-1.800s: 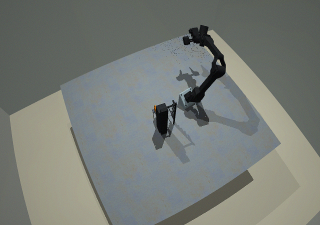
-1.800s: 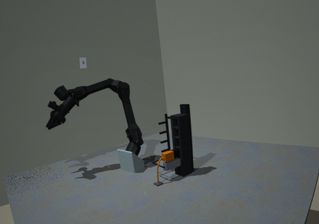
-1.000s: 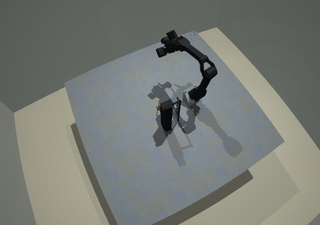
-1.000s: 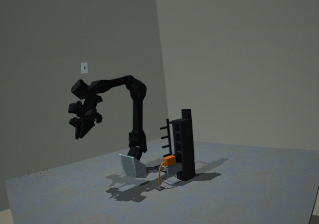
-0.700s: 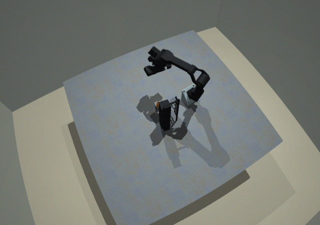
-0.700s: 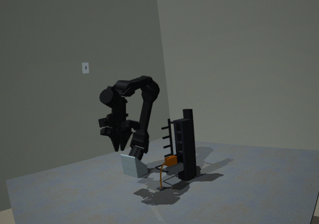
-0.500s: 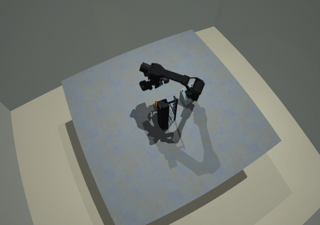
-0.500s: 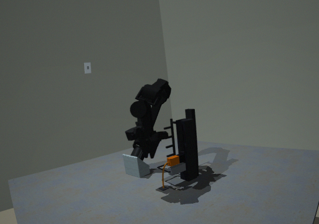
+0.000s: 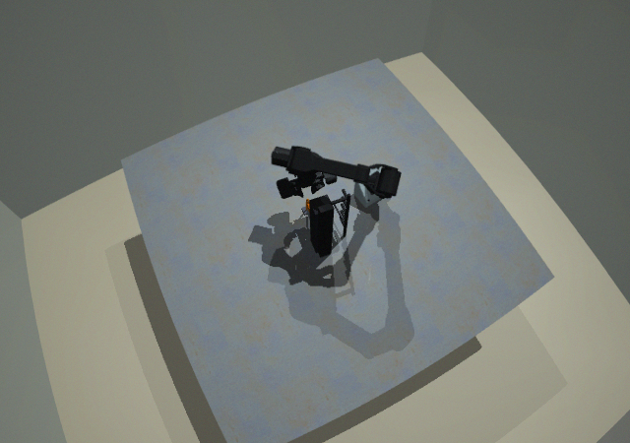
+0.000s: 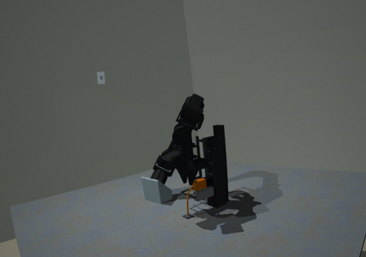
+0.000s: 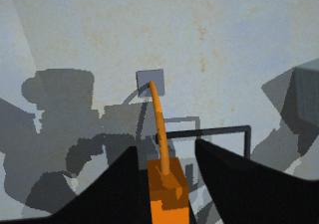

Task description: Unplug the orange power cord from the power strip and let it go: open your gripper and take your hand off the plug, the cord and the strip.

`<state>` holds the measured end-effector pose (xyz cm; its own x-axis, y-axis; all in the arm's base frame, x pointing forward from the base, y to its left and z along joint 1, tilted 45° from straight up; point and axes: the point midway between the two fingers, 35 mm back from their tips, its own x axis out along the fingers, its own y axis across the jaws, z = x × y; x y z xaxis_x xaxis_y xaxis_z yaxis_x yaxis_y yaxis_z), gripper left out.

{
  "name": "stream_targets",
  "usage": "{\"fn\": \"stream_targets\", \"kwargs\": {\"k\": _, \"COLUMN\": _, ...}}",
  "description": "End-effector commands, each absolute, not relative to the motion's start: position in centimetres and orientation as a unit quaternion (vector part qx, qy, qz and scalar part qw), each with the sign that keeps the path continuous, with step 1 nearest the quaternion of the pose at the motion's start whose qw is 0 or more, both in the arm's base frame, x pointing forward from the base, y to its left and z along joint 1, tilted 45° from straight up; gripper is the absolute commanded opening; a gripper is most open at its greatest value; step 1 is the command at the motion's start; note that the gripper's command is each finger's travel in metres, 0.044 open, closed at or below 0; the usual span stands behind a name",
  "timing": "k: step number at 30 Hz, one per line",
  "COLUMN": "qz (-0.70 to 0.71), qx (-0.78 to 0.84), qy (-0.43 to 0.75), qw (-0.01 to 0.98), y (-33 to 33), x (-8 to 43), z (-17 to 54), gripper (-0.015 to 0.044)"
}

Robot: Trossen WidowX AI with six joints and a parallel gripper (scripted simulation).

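Gripper (image 11: pixel 166 159) part-open, fingers either side of orange plug (image 11: pixel 167 196), grip on it unclear, cord (image 11: pixel 158 112) running to grey pad (image 11: pixel 151 82), plug beside black rack (image 10: pixel 218 165).

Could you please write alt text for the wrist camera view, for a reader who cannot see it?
The end effector straddles the orange plug, one dark finger on each side and gaps visible between. The orange cord arcs from the plug to a small grey square block on the mottled blue-grey surface, crossed by arm shadows.
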<state>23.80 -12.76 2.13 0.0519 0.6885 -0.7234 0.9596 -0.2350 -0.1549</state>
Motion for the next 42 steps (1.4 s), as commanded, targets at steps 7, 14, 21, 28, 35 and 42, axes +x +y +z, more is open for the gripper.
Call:
{"fn": "stream_targets", "kwargs": {"k": 7, "qz": -0.357, "qx": 0.701, "qy": 0.588, "qw": 0.188, "y": -11.7, "x": 24.3, "z": 3.2, "gripper": 0.016}}
{"fn": "stream_targets", "kwargs": {"k": 14, "qz": -0.357, "qx": 0.701, "qy": 0.588, "qw": 0.188, "y": -10.9, "x": 24.6, "z": 4.0, "gripper": 0.016}}
{"fn": "stream_targets", "kwargs": {"k": 21, "qz": -0.356, "qx": 0.702, "qy": 0.588, "qw": 0.187, "y": -10.1, "x": 24.8, "z": 4.8, "gripper": 0.016}}
{"fn": "stream_targets", "kwargs": {"k": 28, "qz": -0.356, "qx": 0.702, "qy": 0.588, "qw": 0.187, "y": -9.8, "x": 24.9, "z": 4.6, "gripper": 0.016}}
{"fn": "stream_targets", "kwargs": {"k": 35, "qz": -0.356, "qx": 0.702, "qy": 0.588, "qw": 0.187, "y": -9.2, "x": 24.9, "z": 4.0, "gripper": 0.016}}
{"fn": "stream_targets", "kwargs": {"k": 42, "qz": -0.356, "qx": 0.699, "qy": 0.59, "qw": 0.188, "y": -9.3, "x": 24.9, "z": 4.1, "gripper": 0.0055}}
